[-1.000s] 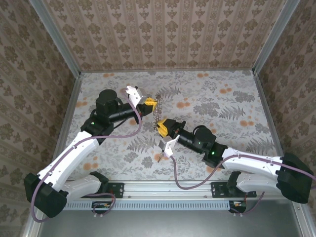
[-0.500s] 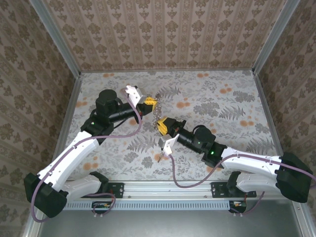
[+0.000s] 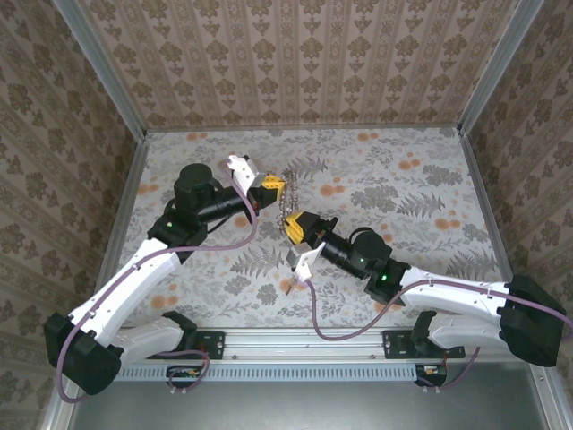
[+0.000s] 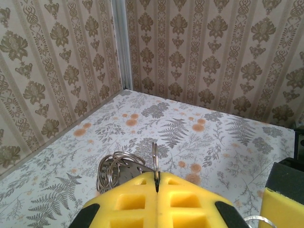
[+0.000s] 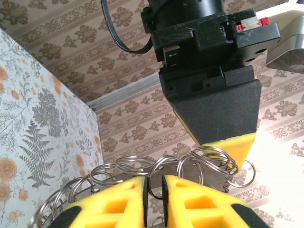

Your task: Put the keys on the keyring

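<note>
Two sets of jaws are at one keyring (image 3: pixel 286 199). The left jaws are pressed together on a single wire loop (image 4: pixel 155 154) standing edge-on. The right jaws, a slit apart, are around another loop (image 5: pixel 153 183), not yet pinching it. The keyring is thus held in the air by the left jaws alone, just left of centre in the top view, above the tabletop (image 3: pixel 403 179).

The step in hand is judged to be parting a coil so that the keys can be fed on. For that, both pinches should be firm and any pull small and in line with the loop, so that the wire is not dragged out of either grip.

From the left wrist, the spare loops (image 4: pixel 118 171) are seen bunched at lower left of the pinch. From the right wrist, they are seen overlapping in a row up to the left finger (image 5: pixel 213 104), with a flat grey piece (image 5: pixel 209 172) behind them. Whether that is one of the keys cannot be told.
</note>
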Controlling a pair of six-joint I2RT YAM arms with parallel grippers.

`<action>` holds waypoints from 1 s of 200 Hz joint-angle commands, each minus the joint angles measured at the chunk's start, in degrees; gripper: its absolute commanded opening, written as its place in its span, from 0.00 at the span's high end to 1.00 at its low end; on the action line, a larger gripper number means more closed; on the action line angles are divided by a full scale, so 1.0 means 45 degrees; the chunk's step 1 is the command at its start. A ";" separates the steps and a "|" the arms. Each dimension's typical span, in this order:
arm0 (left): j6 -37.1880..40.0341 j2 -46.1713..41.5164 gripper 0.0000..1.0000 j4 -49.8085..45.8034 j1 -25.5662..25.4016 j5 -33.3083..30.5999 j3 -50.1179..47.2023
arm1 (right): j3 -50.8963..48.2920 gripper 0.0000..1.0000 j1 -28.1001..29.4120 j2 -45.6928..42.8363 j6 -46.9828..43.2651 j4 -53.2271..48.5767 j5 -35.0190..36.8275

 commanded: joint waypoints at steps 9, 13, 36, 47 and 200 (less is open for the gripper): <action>-0.0219 -0.0285 1.00 0.0482 -0.0180 0.0124 -0.0103 | 0.0138 0.83 0.0029 -0.0013 0.0092 0.0851 0.0648; -0.0219 -0.0277 1.00 0.0492 -0.0180 0.0116 -0.0117 | 0.0119 0.83 0.0029 -0.0013 0.0088 0.0862 0.0653; -0.0189 -0.0277 1.00 0.0466 -0.0174 0.0079 -0.0109 | 0.0050 0.83 0.0029 -0.0033 0.0073 0.1038 0.0724; -0.0189 -0.0287 1.00 0.0462 -0.0197 0.0074 -0.0113 | 0.0059 0.83 0.0031 -0.0050 0.0073 0.1036 0.0745; 0.0064 -0.0383 1.00 0.0416 -0.0199 -0.0211 -0.0099 | -0.0038 0.83 0.0009 -0.0112 0.0144 0.0902 0.1424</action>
